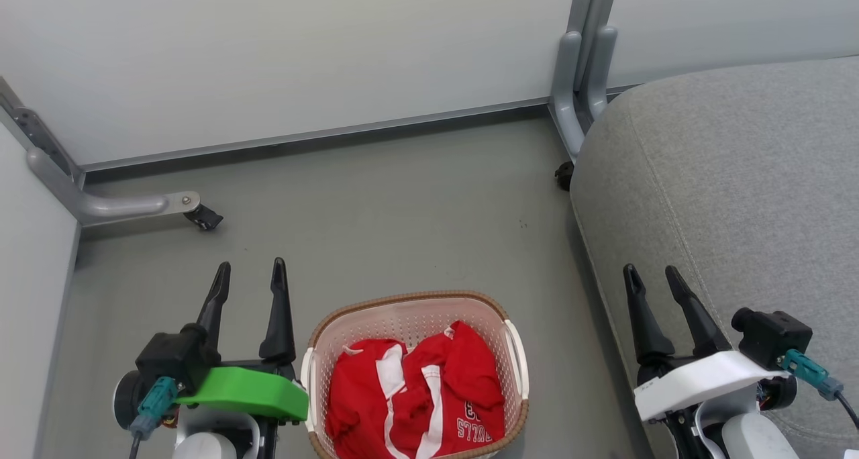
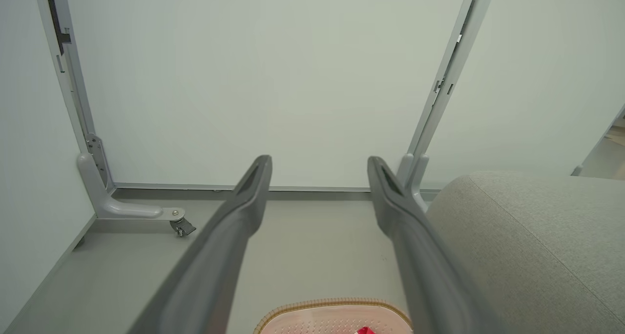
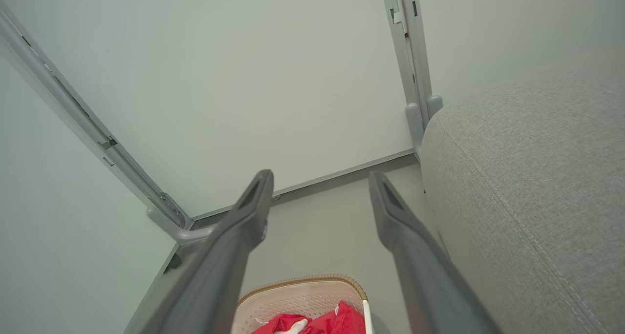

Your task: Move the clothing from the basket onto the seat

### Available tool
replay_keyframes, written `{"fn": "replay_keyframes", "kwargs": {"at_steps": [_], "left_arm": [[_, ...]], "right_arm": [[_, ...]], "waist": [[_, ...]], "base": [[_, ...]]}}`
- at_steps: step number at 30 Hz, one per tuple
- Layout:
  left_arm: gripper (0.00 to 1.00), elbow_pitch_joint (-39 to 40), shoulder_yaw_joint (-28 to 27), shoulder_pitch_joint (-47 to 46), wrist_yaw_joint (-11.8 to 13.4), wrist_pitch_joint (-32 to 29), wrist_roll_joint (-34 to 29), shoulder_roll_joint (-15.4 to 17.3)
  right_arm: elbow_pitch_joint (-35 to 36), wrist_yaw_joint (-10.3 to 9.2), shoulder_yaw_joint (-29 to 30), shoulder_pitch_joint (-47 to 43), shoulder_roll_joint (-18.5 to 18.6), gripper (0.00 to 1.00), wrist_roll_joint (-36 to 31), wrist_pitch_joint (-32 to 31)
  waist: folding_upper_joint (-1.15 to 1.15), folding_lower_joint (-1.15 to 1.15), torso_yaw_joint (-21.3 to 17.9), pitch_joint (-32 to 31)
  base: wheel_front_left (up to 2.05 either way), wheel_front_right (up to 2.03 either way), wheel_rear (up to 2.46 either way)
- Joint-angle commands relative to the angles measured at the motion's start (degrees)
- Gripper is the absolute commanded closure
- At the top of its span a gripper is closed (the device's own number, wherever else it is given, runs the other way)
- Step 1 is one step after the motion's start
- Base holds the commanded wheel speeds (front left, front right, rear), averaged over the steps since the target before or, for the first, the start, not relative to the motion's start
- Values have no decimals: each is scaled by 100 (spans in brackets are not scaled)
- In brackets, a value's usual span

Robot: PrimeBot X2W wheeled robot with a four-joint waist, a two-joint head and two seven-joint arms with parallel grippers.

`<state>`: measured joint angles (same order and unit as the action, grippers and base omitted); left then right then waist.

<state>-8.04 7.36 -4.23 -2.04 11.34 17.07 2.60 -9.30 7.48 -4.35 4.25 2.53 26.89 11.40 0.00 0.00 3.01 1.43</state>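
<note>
Clothing (image 1: pixel 429 385) lies crumpled inside the basket (image 1: pixel 409 296), on the floor (image 1: pixel 402 204) between my left gripper (image 1: pixel 251 264) and my right gripper (image 1: pixel 649 269). Both hold their fingers spread wide, gripping nothing. The seat (image 1: pixel 738 177) stands near the basket's right side, beside my right gripper.

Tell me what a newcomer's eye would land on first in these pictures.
The bright red clothing bunched in the cream basket on the floor, low in the head view, grabs the eye first. Next comes the big grey seat on the right. The left gripper and right gripper stand open and empty either side of the basket.
</note>
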Motion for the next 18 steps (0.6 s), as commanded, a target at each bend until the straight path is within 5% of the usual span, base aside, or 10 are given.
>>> {"fn": "replay_keyframes", "kwargs": {"at_steps": [1,18], "left_arm": [[0,46,15,-113,17,57,-152,42],[0,27,92,-110,54,254,-769,43]], "right_arm": [[38,2,-17,88,36,0,-145,51],[67,2,-116,109,44,0,-911,250]], "waist": [[0,0,6,-1],[0,0,85,41]], "base": [[0,0,0],[0,0,0]]}}
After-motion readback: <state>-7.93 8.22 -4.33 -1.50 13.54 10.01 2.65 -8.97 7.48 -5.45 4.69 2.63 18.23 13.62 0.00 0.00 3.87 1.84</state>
